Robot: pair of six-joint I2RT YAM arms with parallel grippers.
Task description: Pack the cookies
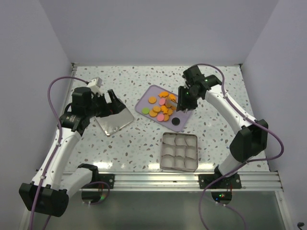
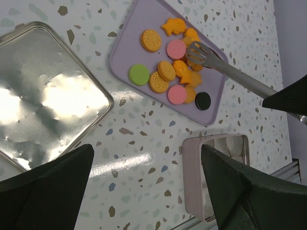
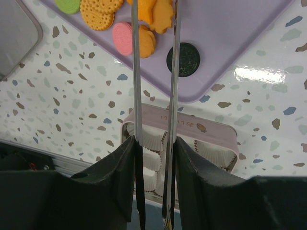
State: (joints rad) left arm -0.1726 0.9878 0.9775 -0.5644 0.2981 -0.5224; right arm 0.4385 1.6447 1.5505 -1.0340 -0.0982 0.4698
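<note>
Step in hand, as I judge it: 1st pick-up. The right gripper point(image 3: 154, 143) is clamped on metal tongs point(image 2: 230, 72). The tong tips sit over the orange pile of the cookies point(image 2: 165, 72), which lie on the lilac tray point(image 2: 122, 52), out at the tongs' far end. I see no cookie pinched yet. The divided tin point(image 1: 162, 152) stands near the bases, its 9 cups looking empty. The left gripper point(image 2: 148, 184) hangs spread wide above the tin lid point(image 2: 48, 96), holding nothing. Next: squeeze on 1 cookie, lift it and carry it to a cup.

- We note a bench point(image 1: 124, 81) topped in white terrazzo, flecked grey, brown and blue.
- Plain pale lilac-grey walls point(image 1: 153, 28) close it on three sides.
- An aluminium rail point(image 1: 158, 179) runs along its near edge.
- Overhead light leaves glare patches point(image 3: 252, 74) on the bench.
</note>
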